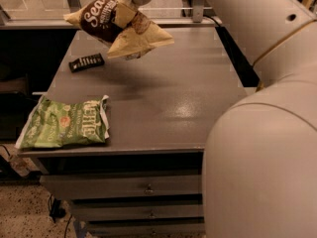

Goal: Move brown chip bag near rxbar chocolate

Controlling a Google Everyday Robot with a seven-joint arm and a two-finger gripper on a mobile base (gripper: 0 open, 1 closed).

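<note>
Gripper point(131, 4): at top of view, fingers closed on the upper edge of the brown chip bag point(117, 25), which hangs tilted, clear of the tabletop point(173, 90).
Rxbar chocolate point(86, 62): below-left of the fingers, flat, near the left edge; bare surface beside it.
Green chip bag point(64, 124): well below, at the front-left corner.

The pincer point(130, 5) grips the brown chip bag point(116, 28) above the table point(173, 98). Just below-left of the pincer lies the rxbar chocolate point(86, 62). A green chip bag point(64, 124) lies farther that way.
</note>
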